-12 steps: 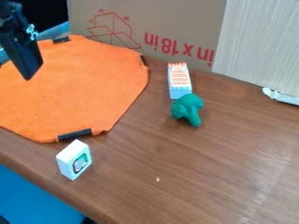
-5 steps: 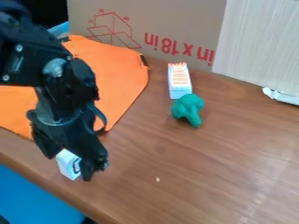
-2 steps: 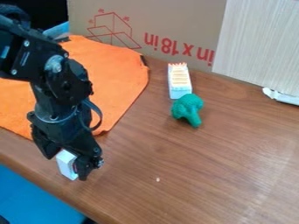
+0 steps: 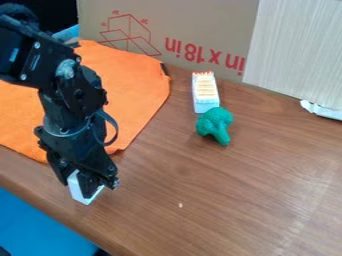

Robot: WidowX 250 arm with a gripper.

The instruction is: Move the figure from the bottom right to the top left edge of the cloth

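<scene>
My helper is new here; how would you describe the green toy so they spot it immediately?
On the brown wooden table, look to the right of the orange cloth. Just below a pale block with a striped face sits a toy broccoli, its stem pointing down the picture. Its bumpy green head sets it apart from that straight-edged block.

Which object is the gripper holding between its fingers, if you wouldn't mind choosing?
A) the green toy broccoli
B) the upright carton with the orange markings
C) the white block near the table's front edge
C: the gripper has its fingers closed on the white block, parts of which show beside and below them near the edge of the table.
</scene>
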